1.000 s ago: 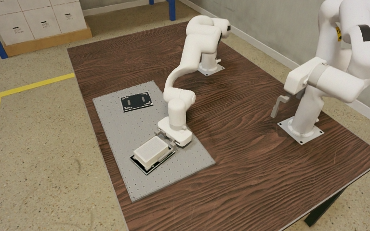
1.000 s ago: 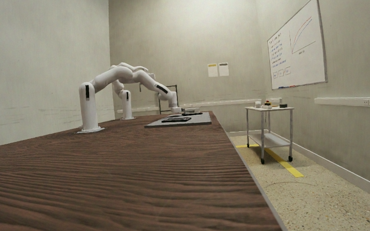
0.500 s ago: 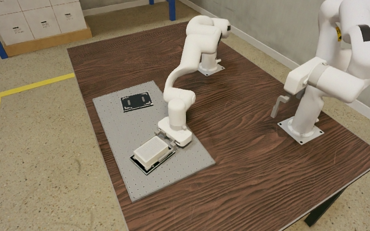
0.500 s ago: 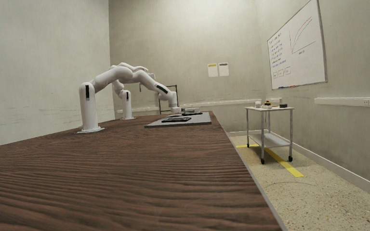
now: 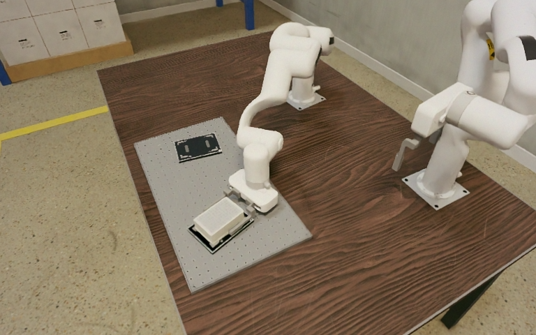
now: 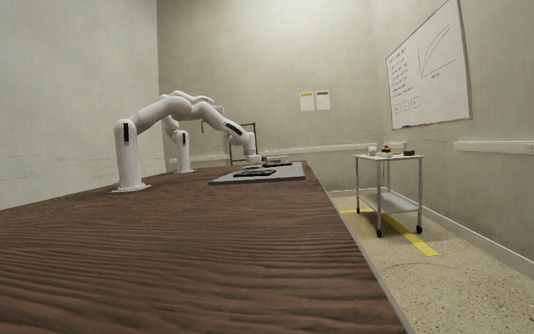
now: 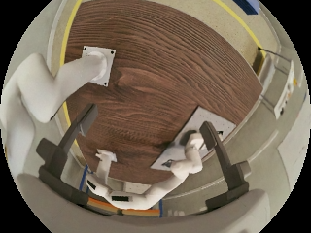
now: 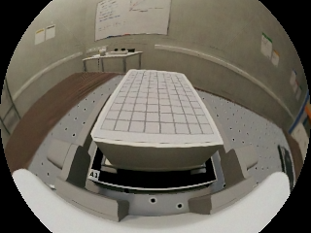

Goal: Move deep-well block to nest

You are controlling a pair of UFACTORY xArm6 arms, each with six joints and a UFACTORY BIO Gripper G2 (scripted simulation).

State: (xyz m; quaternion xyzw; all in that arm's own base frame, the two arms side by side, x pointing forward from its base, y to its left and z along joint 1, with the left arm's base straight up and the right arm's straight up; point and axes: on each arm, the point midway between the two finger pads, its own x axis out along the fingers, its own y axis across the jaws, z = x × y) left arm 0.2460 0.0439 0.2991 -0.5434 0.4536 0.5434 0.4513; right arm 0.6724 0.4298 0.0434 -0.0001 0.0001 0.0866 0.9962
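You have the off-white, gridded rectangular deep-well block (image 5: 219, 215) (image 6: 284, 158) (image 8: 155, 107) at N2, the black rectangular plate nest (image 5: 200, 238) (image 6: 275, 165) (image 8: 155, 181) near 6 o'clock on the grey perforated board (image 5: 177, 197) (image 6: 256, 181) (image 7: 187, 131) (image 8: 58, 126) in the top view. The matching black nest N1 (image 5: 197, 148) (image 6: 254, 172) (image 7: 168, 163) lies near 11 o'clock on that board, with no block on it.

Your right gripper (image 5: 219, 219) (image 6: 275, 159) (image 8: 156, 116), white-bodied with grey fingers, reaches in from about 2 o'clock of the block in the top view. Its fingers stand partly apart, one along each long side of the block, and you can see slim gaps beside the block in the right wrist view. They are not clamped on it.

In that wrist view, the white A1 label (image 8: 93, 175) shows at about 8 o'clock, on the near left corner of N2. You cannot tell from these views whether the cut-off corner lines up with it, nor whether the block is fully flat inside the locators.

Your left gripper (image 5: 414, 149) (image 6: 202, 126) (image 7: 149, 121), also white with grey fingers, hangs above the dark brown wood-grain table (image 5: 355, 236) (image 6: 176, 255) (image 7: 141, 87) (image 8: 44, 112), well apart from the block at about 2 o'clock of it in the top view. Its fingers are spread wide, with nothing between them.
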